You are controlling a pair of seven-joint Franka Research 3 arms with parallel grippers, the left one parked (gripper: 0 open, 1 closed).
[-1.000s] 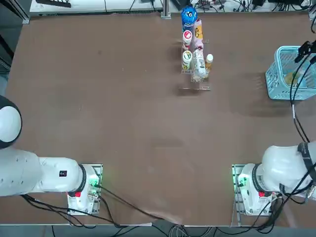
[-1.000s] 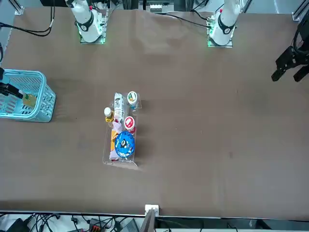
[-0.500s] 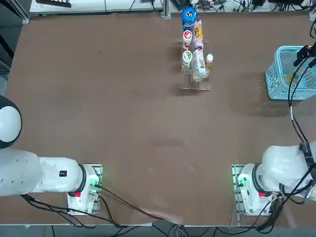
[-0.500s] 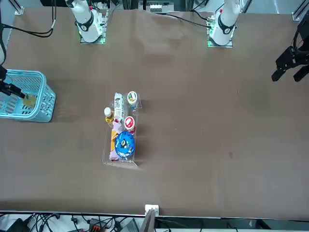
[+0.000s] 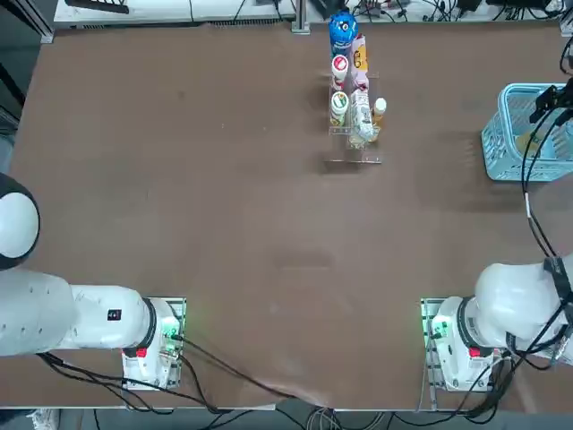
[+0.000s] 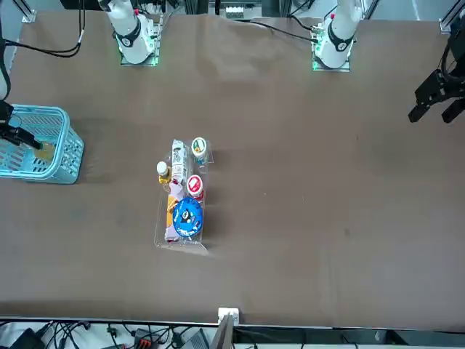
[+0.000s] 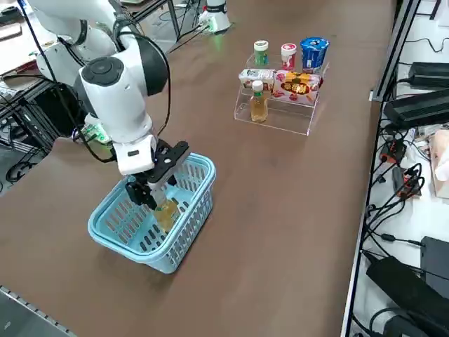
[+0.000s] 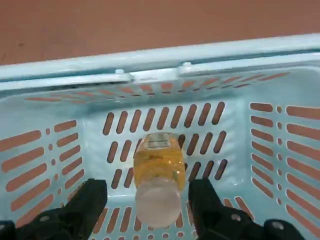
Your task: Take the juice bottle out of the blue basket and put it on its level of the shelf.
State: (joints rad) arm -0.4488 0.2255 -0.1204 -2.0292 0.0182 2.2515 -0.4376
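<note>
Both hand (image 8: 147, 205) fingers (image 8: 87, 200) astride juice bottle (image 8: 158, 170)

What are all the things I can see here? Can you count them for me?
table: one, brown, under everything
blue basket: one, light blue, at the table's edge on the robot's right side
juice bottle: one, amber with white cap, lying in the basket
shelf: one, clear, far side of the table
amber bottle: one, white cap, upright on the shelf's low step
lying packets: two, one whitish and one pink and yellow, middle step
upright cups and bottles: three, blue, red and green tops, back row
right gripper: one, black, open, down in the basket with a finger on each side of the juice bottle
</note>
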